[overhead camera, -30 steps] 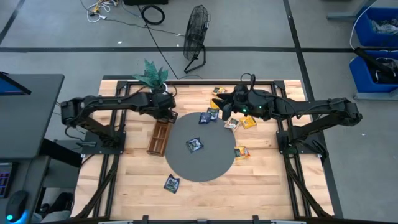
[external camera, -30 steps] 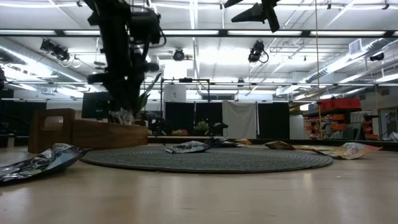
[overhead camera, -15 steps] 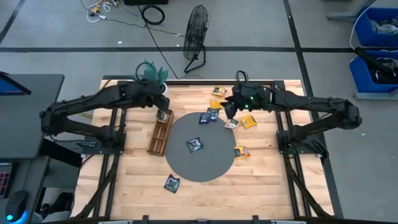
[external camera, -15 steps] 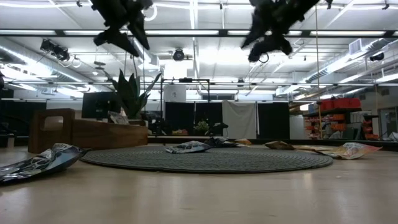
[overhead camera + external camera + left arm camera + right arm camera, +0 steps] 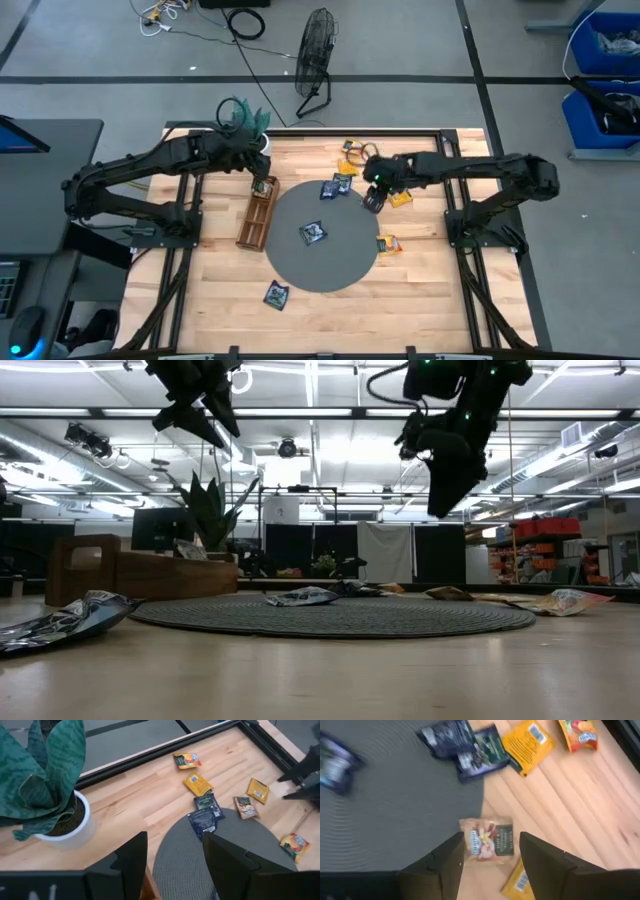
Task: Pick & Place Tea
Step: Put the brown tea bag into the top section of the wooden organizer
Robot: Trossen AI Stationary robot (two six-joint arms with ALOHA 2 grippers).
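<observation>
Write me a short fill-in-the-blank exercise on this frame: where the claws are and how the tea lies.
1. The right claw hangs with jaws ____ directly over a pale tan sachet.
2. That tan sachet lies across the edge of the round grey ____.
3. The left claw is raised near the far end of the wooden ____.
4. The potted plant has a ____ pot.

Missing words: open; mat; tray; white

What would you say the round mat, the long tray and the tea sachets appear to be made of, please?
Round mat: dark grey woven fabric or fibre, probably; concentric ribbing shows. Long tray: brown wood, matte, with compartments. Tea sachets: likely foil or coated paper; printed, creased, the dark ones catch light.
</observation>
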